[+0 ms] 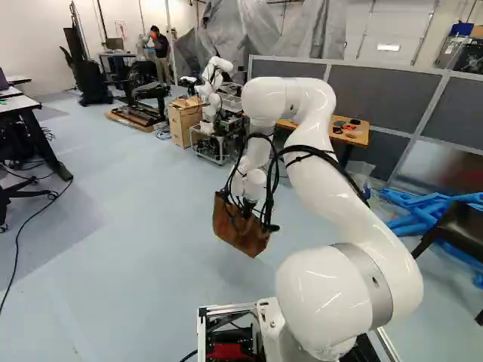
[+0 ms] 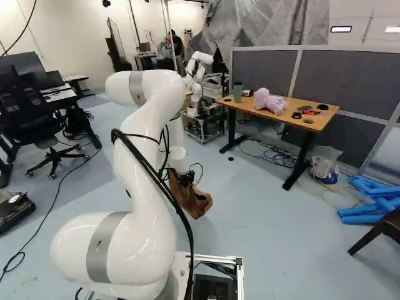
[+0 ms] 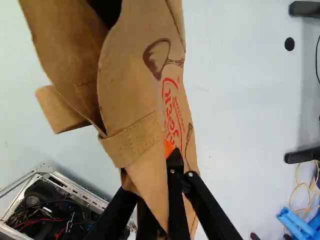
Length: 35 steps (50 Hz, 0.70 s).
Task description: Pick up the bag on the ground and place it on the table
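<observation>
The gripper [image 1: 250, 208], seen partly behind cables in the left base view, holds the brown bag [image 1: 240, 231] at its upper part. In the right base view the bag [image 2: 192, 201] hangs tilted over the floor, just beyond the arm. The wrist view has the gripper [image 3: 172, 157] shut on the bag [image 3: 137, 85], whose brown sides and folded strap cover part of the fingers. The wooden table [image 2: 328, 114] stands ahead and to the right, apart from the bag. A pinkish plush toy [image 2: 270, 102] and a green cup [image 2: 237, 92] are on it.
Several small dark items lie on the tabletop. Grey partitions [image 2: 350, 81] stand behind it. Blue tubes [image 2: 369, 203] and a dark chair [image 2: 380, 232] are at the right. Another robot [image 1: 213, 83] stands beyond, near a cardboard box [image 1: 183, 123]. Cables lie under the table.
</observation>
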Tool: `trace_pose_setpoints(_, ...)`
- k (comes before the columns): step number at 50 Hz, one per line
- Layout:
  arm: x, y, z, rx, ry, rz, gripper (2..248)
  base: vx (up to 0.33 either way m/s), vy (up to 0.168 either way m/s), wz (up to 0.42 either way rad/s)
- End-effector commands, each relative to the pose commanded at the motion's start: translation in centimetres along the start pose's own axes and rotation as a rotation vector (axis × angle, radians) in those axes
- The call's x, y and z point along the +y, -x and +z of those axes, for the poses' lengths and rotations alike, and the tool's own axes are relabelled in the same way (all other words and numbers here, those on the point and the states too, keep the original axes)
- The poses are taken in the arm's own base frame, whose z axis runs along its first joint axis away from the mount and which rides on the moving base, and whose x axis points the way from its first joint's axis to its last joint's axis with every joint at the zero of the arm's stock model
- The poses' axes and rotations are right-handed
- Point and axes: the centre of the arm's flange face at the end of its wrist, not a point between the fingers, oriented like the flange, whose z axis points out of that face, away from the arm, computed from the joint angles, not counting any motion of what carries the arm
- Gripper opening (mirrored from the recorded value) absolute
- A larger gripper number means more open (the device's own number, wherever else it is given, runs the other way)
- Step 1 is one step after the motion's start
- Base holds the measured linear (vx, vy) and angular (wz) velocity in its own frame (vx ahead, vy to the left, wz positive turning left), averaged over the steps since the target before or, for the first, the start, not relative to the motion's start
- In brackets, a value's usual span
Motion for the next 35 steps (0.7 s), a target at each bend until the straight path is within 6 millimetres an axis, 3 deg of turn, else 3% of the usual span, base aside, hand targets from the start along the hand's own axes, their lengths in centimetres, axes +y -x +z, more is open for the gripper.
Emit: trace_pose_setpoints(35,2.2,-0.3,-4.5,-0.009,0.003,0.028,22,0.000,0.000,0.000)
